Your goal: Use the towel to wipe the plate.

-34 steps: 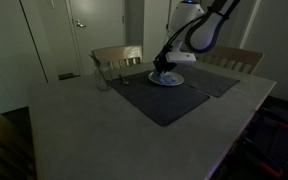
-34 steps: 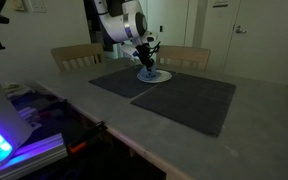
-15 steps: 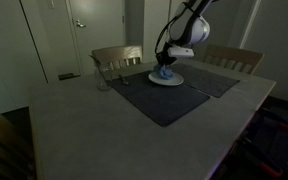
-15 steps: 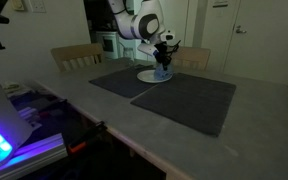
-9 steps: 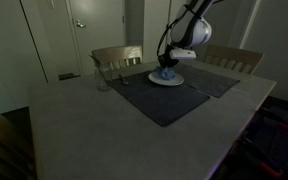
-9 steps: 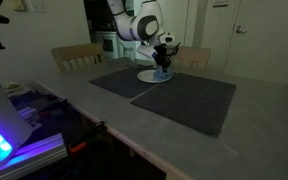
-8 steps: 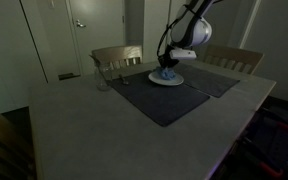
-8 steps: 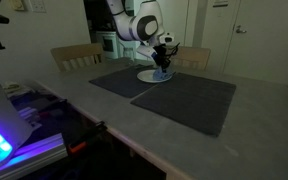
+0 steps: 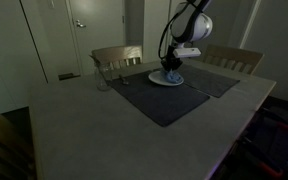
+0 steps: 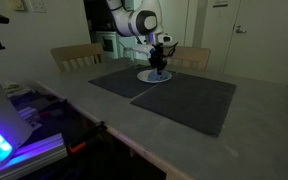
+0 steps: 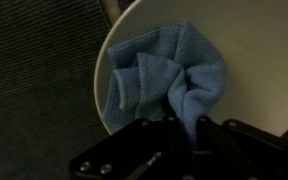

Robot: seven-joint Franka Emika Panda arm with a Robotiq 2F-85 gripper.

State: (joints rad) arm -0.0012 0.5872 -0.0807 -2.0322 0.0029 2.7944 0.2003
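A blue towel (image 11: 164, 75) lies bunched on a white plate (image 11: 254, 60) in the wrist view. My gripper (image 11: 196, 135) is shut on a fold of the towel and presses it on the plate. In both exterior views the plate (image 9: 167, 81) (image 10: 154, 76) sits on a dark placemat (image 9: 154, 98) (image 10: 184, 98) at the far side of the table, with my gripper (image 9: 171, 70) (image 10: 157, 66) straight above it and the towel (image 9: 172, 77) (image 10: 158, 74) under it.
A glass (image 9: 102, 80) stands near the placemat's far corner. Wooden chairs (image 9: 117, 55) (image 10: 76, 55) stand behind the table. A second placemat (image 9: 216, 80) (image 10: 119, 78) lies beside the plate. A lit device (image 10: 9, 135) sits off the table's edge.
My gripper with the towel has shifted across the plate, after swinging further across it over the past two seconds. The plate has stayed in place.
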